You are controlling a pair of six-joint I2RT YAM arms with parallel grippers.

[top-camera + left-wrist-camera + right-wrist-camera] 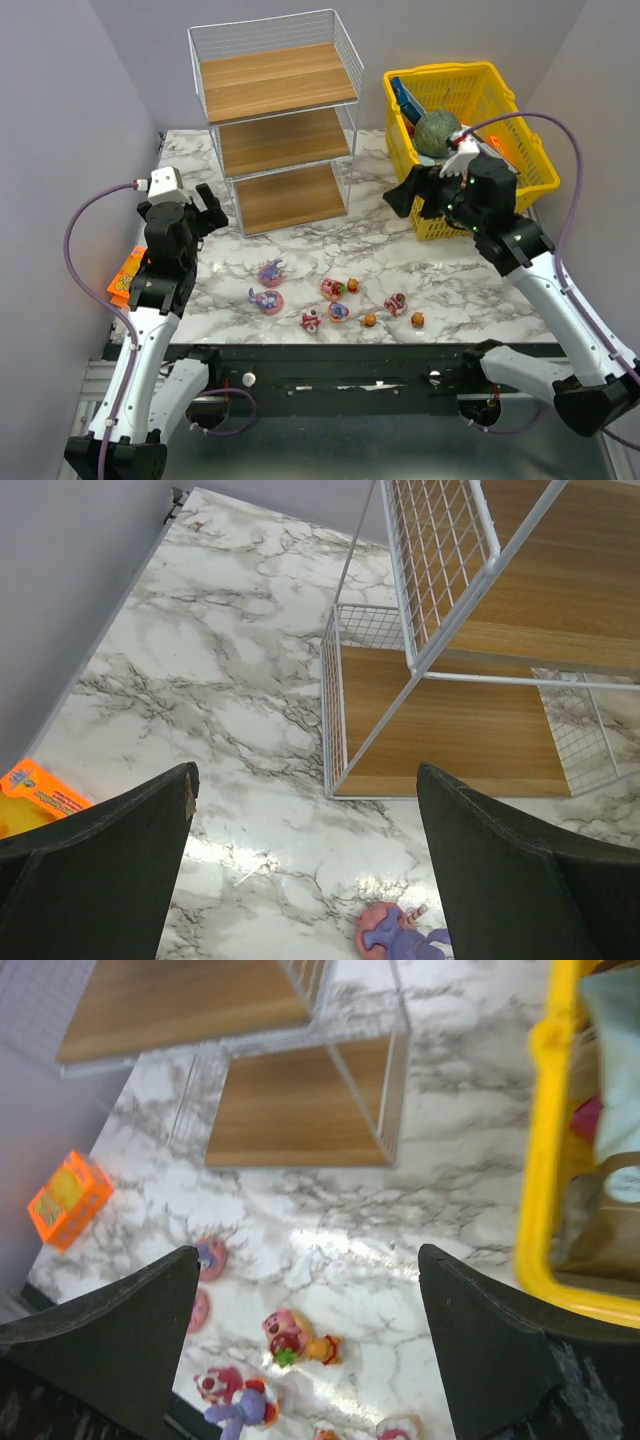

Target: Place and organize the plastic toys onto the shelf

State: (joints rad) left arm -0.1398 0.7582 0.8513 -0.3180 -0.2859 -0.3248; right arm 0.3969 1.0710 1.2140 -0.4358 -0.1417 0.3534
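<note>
- While both arms hang above the worktop [400, 255], all the plastic toys [333, 289] lie on it in a loose band along the near edge, well apart from the shelf [275, 85].
- Top view count is nine toys, spread from left of centre to right of centre.
- Two pink-purple toys [268, 285] sit furthest left. The small orange-yellow ones are towards the right end.
- The shelf is a white wire rack with three wooden boards, standing upright at the far side, left of centre.
- Left tool [307, 775] has its fingers spread wide and grips nothing. It hangs over bare marble just near-left of the shelf's bottom board.
- One pink-purple figurine [400, 940] shows at the bottom edge of the left wrist view, between the fingers but below them, not touched.
- Right tool [307, 1252] also has its fingers wide apart and grips nothing. It is raised beside the yellow lattice basket [440, 70] and points left across the worktop.
- The basket stands at the far right and holds a green ball [437, 130] plus other items I can't identify.
- An orange packet [125, 277] lies at the left edge, next to the left arm.
</note>
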